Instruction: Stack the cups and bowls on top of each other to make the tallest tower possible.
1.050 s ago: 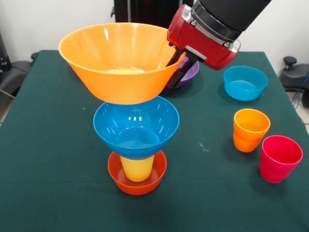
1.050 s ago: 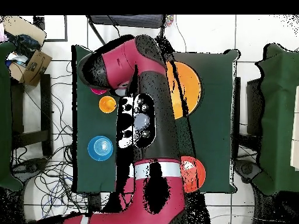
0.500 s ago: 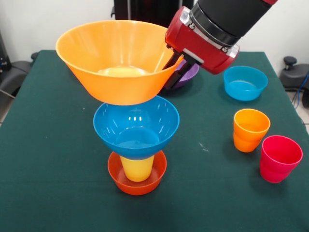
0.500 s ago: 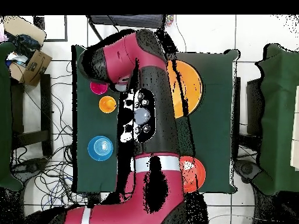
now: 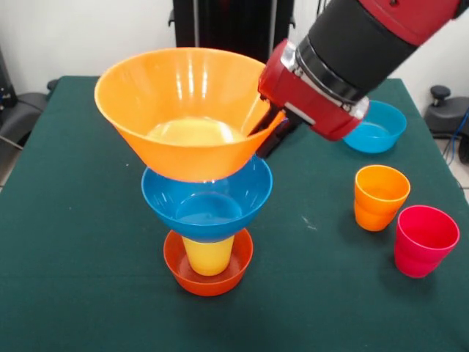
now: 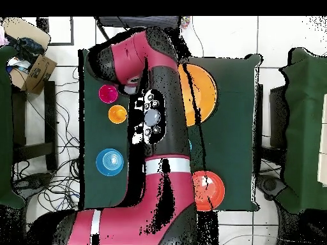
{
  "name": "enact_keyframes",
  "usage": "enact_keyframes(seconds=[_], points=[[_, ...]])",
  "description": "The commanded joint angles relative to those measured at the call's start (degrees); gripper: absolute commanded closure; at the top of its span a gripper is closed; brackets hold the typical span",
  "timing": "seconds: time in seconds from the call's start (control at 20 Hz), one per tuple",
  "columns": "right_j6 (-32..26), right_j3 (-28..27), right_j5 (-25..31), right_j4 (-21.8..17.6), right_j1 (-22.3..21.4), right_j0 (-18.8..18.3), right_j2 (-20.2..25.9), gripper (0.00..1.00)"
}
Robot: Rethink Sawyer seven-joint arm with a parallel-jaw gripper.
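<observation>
My gripper [image 5: 266,136] is shut on the right rim of the large light orange bowl [image 5: 187,110], one finger inside and one outside. That bowl's base hangs above the large blue bowl [image 5: 207,198]. The blue bowl rests on the yellow cup [image 5: 209,254], which stands in a small red-orange bowl [image 5: 209,282]; together they form the tower. From above, the light orange bowl [image 6: 203,96] shows beside my arm. The purple bowl is hidden.
At the right stand an orange cup [image 5: 379,196] and a pinkish red cup [image 5: 425,240]. A small teal-blue bowl [image 5: 377,128] sits behind my arm. Overhead shows a second red-orange bowl [image 6: 207,190], the teal-blue bowl [image 6: 109,162], orange cup [image 6: 117,114] and pinkish red cup [image 6: 107,94].
The light orange bowl has come down lower over the blue bowl with my gripper on its rim. My arm has swung nearer and now covers the purple bowl.
</observation>
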Motion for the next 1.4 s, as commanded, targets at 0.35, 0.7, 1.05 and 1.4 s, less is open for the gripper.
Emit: enact_keyframes(seconds=[0.35,0.7,1.05,1.4], points=[[-8.5,-8.0,7.2,1.8,4.6,2.1,3.7,1.0],[-8.5,-8.7,8.4,2.7,4.5,2.9,2.5,1.0],[-9.0,-10.7,9.1,2.4,5.5,3.3,2.2,1.0],[-9.2,-11.7,9.5,2.2,5.8,3.6,1.8,1.0]])
